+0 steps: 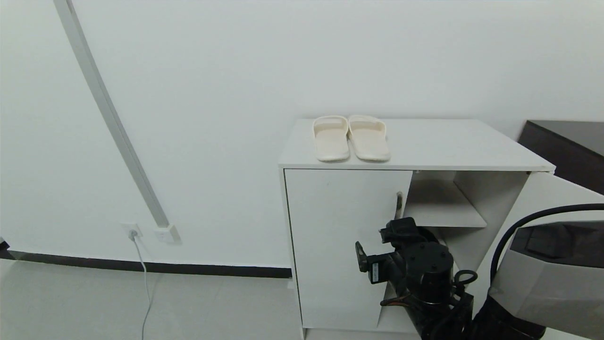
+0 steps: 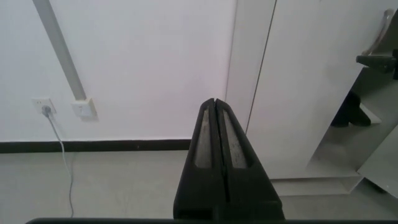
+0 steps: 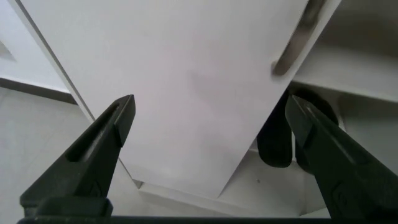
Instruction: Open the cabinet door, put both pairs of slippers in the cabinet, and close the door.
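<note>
The white cabinet (image 1: 424, 141) is set against the wall, with its right door (image 1: 542, 198) swung open and its left door (image 1: 339, 236) shut. A cream pair of slippers (image 1: 351, 138) is laid side by side on the cabinet top, near the front left. Something dark (image 3: 273, 140), likely the other pair, is seen low inside. The cream slippers are thought to be light, soft and bendy, so they are best pinched at the strap or a side edge. The right gripper (image 3: 209, 102) is held by the shut door's handle (image 3: 298, 37) with its fingers spread wide and nothing in it. The left gripper (image 2: 215, 109) is pressed together on nothing.
</note>
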### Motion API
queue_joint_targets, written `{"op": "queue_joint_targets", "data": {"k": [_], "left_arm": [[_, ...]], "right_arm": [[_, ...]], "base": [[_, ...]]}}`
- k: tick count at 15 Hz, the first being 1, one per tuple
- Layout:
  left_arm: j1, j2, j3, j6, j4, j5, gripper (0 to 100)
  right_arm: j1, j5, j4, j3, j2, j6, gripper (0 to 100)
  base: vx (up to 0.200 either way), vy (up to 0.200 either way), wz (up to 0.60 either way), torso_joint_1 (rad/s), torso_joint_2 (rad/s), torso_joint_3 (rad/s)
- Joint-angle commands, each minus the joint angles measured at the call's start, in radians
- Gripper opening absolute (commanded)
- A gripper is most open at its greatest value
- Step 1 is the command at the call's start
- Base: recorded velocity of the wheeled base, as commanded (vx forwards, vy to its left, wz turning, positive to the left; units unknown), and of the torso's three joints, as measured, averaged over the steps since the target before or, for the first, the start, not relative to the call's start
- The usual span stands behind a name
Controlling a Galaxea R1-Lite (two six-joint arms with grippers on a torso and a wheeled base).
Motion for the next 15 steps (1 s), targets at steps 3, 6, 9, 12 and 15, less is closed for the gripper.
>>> {"op": "queue_joint_targets", "data": {"k": [3, 6, 9, 12, 15], "left_arm": [[0.000, 0.001, 0.000, 0.000, 0.000, -0.001, 0], [0.000, 0.001, 0.000, 0.000, 0.000, 0.000, 0], [-0.001, 0.001, 0.000, 0.000, -0.002, -0.001, 0], [0.000, 0.001, 0.000, 0.000, 0.000, -0.001, 0], [0.000, 0.001, 0.000, 0.000, 0.000, 0.000, 0]], "right_arm": [[0.000, 0.000, 0.000, 0.002, 0.002, 0.000, 100], [0.000, -0.001, 0.000, 0.002, 0.002, 0.000, 100], [0.000, -0.001, 0.000, 0.002, 0.002, 0.000, 100], [-0.006, -0.001, -0.002, 0.017, 0.000, -0.009, 100], [-0.012, -0.001, -0.005, 0.026, -0.004, -0.022, 100]], "base": [[0.000, 0.000, 0.00, 0.201, -0.51, -0.321], [0.000, 0.000, 0.00, 0.211, -0.54, -0.320], [0.000, 0.000, 0.00, 0.237, -0.55, -0.317], [0.000, 0.000, 0.00, 0.251, -0.58, -0.325], [0.000, 0.000, 0.00, 0.259, -0.58, -0.321]]}}
